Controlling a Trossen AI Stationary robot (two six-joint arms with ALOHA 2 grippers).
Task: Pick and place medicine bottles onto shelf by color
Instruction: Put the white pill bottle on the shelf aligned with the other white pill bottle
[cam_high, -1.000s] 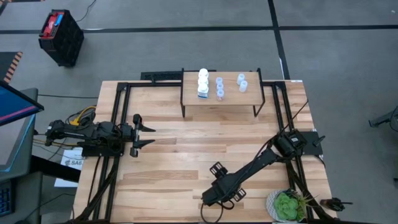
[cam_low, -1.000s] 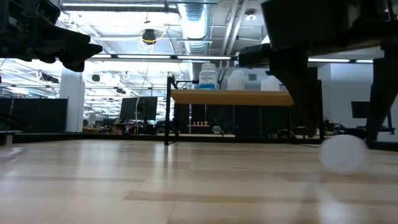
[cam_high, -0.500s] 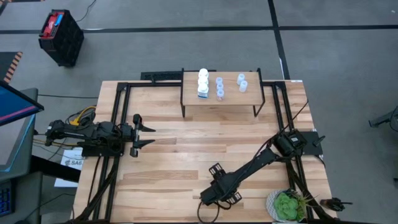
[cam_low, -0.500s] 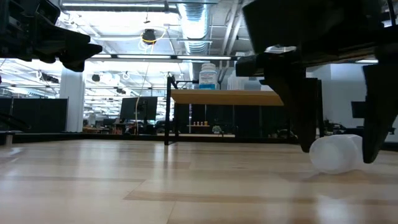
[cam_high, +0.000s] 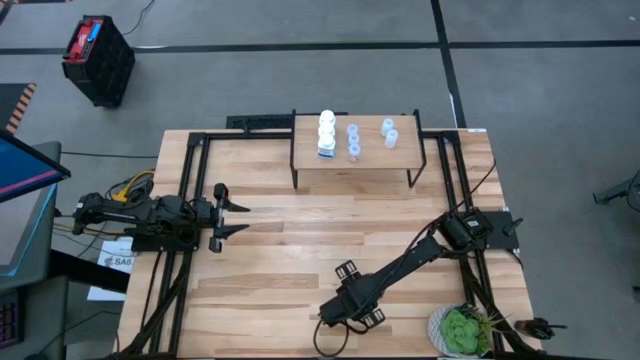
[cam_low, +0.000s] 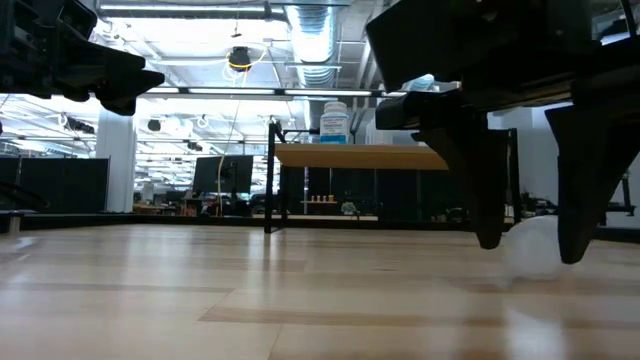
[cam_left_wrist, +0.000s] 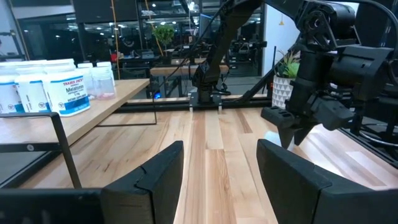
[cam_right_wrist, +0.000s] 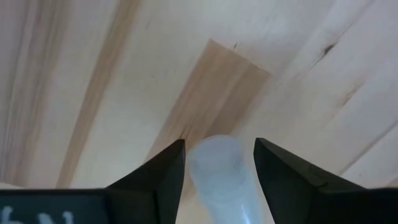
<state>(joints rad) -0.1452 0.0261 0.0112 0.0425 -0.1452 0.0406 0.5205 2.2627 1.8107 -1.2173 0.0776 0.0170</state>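
A pale translucent medicine bottle (cam_right_wrist: 217, 169) lies on its side on the wooden tabletop near the front edge; it also shows in the low view (cam_low: 535, 247). My right gripper (cam_right_wrist: 218, 144) points down over it, open, one finger on each side; whether they touch it I cannot tell. In the high view my right gripper (cam_high: 345, 305) hides the bottle. The shelf (cam_high: 355, 162) stands at the far edge with white bottles (cam_high: 326, 130) and pale blue bottles (cam_high: 353, 140) upright on it. My left gripper (cam_high: 235, 217) waits open at the table's left.
A potted green plant (cam_high: 462, 330) stands at the near right corner, close to my right arm. The shelf's black legs (cam_high: 293, 165) rise from the tabletop at the far edge. Bare wooden slats (cam_high: 300, 230) lie between the two grippers.
My right gripper has come down over the lying bottle and shifted a little toward the table's left and near edges, so its open fingers now reach the tabletop on either side of it. The bottle has shifted slightly to the left.
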